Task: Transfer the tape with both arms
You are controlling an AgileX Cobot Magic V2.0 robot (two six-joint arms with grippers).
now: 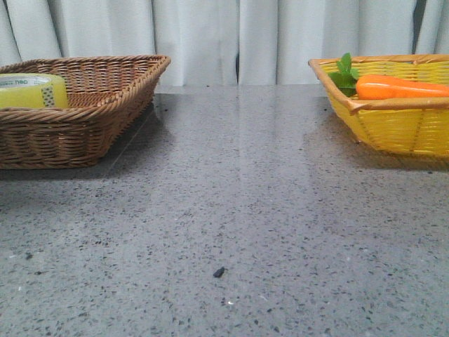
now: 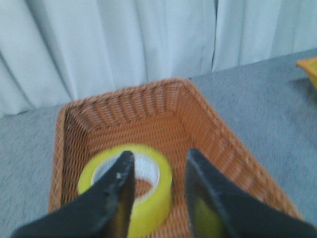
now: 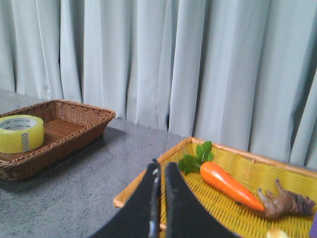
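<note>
Tape [image 2: 130, 182] flat in brown basket [image 2: 208, 124], left tool [image 2: 157, 161] spread above

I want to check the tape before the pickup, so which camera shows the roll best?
The left wrist view: the tape lies flat in the brown basket, its core visible between the open left gripper fingers. The front view cuts it at the edge; the right wrist view cuts it too and shows it far off.
</note>
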